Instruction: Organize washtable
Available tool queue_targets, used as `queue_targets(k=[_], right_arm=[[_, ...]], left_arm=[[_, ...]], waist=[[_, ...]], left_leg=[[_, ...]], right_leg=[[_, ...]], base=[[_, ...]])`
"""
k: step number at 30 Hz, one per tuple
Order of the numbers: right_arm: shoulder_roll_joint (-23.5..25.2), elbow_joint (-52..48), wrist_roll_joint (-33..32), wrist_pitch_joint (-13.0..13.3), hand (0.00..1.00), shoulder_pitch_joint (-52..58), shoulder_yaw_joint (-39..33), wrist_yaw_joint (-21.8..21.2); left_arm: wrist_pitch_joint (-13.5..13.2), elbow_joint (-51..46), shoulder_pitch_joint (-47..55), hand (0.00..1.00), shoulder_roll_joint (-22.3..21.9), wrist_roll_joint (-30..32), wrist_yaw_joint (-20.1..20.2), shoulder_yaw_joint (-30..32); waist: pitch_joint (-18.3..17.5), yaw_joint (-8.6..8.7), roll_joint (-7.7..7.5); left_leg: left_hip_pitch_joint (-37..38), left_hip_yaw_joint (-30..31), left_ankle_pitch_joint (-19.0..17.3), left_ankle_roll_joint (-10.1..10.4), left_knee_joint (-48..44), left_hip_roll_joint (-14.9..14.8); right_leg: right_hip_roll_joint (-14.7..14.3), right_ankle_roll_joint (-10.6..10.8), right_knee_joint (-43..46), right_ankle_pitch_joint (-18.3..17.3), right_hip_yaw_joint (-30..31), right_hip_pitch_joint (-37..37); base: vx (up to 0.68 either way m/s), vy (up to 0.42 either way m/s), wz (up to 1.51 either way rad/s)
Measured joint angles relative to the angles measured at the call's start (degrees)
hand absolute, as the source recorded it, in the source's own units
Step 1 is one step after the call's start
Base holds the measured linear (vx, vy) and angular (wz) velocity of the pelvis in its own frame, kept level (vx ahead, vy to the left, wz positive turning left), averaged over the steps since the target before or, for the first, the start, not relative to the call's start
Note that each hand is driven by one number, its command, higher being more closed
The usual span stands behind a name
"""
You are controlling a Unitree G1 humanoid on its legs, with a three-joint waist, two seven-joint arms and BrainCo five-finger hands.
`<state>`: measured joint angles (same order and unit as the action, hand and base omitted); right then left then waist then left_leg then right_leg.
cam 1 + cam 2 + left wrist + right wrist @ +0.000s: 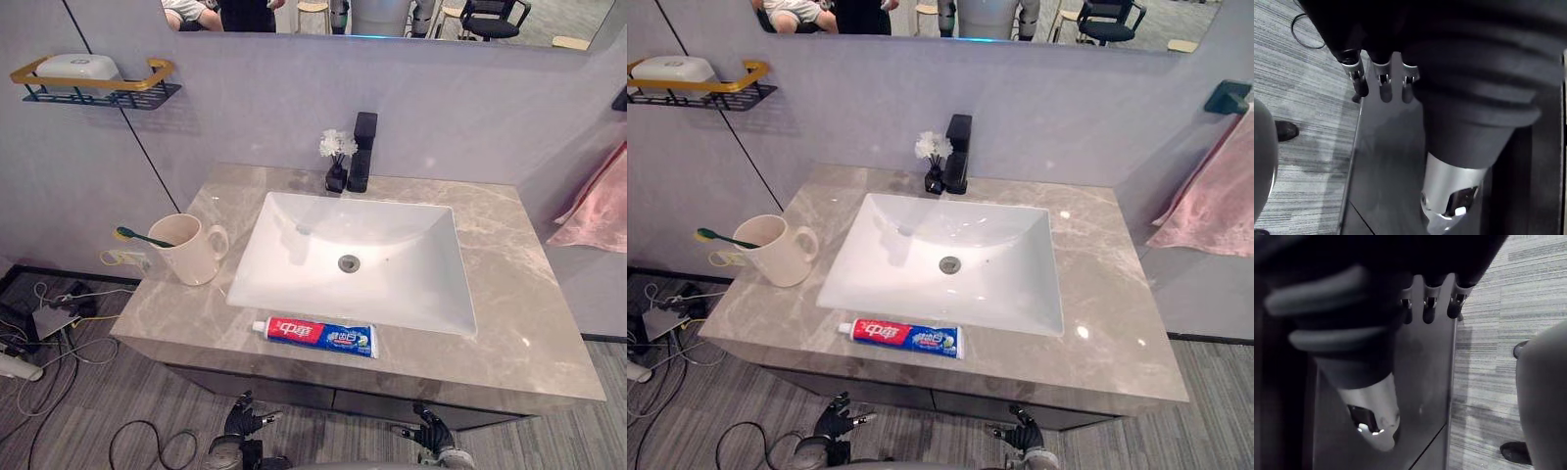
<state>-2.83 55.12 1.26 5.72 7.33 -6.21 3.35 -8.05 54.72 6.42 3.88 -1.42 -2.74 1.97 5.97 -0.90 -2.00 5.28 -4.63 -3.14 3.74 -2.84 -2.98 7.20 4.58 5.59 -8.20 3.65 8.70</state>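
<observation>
A grey marbled countertop [509, 294] is carrying a white rectangular sink [284, 259] set into its middle. A cream mug [191, 253] is standing upright on the left part, just beside the sink's left edge, and a green toothbrush [145, 237] is leaning out of it to the left. A toothpaste tube [313, 336] is lying flat along the front strip, between the sink and the counter's front edge. At the back, a black faucet [361, 150] is standing behind the sink, with a small dark vase of white flowers [337, 162] sitting just to its left.
</observation>
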Motion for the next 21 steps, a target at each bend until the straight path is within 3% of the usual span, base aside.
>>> queue_targets(k=[4, 5, 21], right_arm=[[0.0, 0.2, 0.5, 0.0, 0.0, -0.3, 0.0, 0.2], [-1.8, 1.9, 1.1, -1.4, 0.0, 0.9, -2.1, 0.2], [-2.0, 5.1, -1.3, -1.0, 0.0, 1.1, -5.2, 0.3]], left_arm=[[0.0, 0.4, 0.3, 0.0, 0.4, 0.0, -0.1, 0.3], [0.1, 0.4, 0.4, 0.0, 0.9, 0.0, -0.1, 0.4], [0.0, 1.4, -0.3, 0.0, 1.0, 0.9, -0.7, -0.1]], waist=[[0.3, 0.0, -0.38], [0.6, 0.13, -0.49], [0.4, 0.09, -0.15]], left_leg=[[1.8, 0.0, 3.1, 0.3, 4.8, 0.3], [3.5, 4.4, 1.9, -0.4, 4.6, 1.9], [0.7, 6.1, 1.9, -0.3, 4.8, 2.0]], right_leg=[[0.2, 0.5, -0.8, 0.3, -0.3, -0.2], [0.9, 1.5, -0.9, -0.4, -0.2, 0.9], [1.0, 1.6, -3.1, 0.6, -2.2, 0.0]], base=[[-0.15, -0.021, -0.02], [-0.07, -0.01, 0.0], [0.01, -0.007, 0.04]])
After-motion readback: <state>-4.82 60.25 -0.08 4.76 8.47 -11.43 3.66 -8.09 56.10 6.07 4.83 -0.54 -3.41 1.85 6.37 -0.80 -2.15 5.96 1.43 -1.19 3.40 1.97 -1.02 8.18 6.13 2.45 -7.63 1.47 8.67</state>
